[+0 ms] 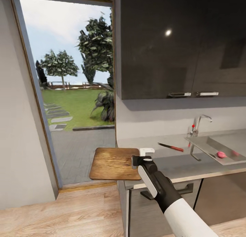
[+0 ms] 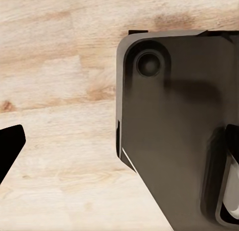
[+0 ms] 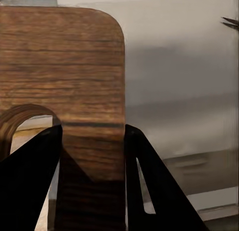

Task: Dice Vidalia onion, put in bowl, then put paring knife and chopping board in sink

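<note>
My right gripper (image 1: 136,161) is shut on the right edge of the chopping board (image 1: 115,163). The board is level and juts out past the left end of the countertop (image 1: 184,167); whether it rests on the top I cannot tell. In the right wrist view the board (image 3: 64,71) fills the gap between my fingers (image 3: 30,181). A white part of the gripper peeks out behind it. The paring knife (image 1: 171,147) lies on the countertop left of the sink (image 1: 205,145). Inside the basin sits the Vidalia onion (image 1: 221,154). My left gripper (image 2: 119,156) hangs open over the floor.
Left of the countertop, a tall glass door (image 1: 68,93) looks onto a garden. Dark wall cabinets (image 1: 177,46) hang above the worktop, and the chrome tap (image 1: 200,122) stands behind the sink. Below my left gripper are the light wood floor (image 2: 59,66) and the robot's dark base (image 2: 174,116).
</note>
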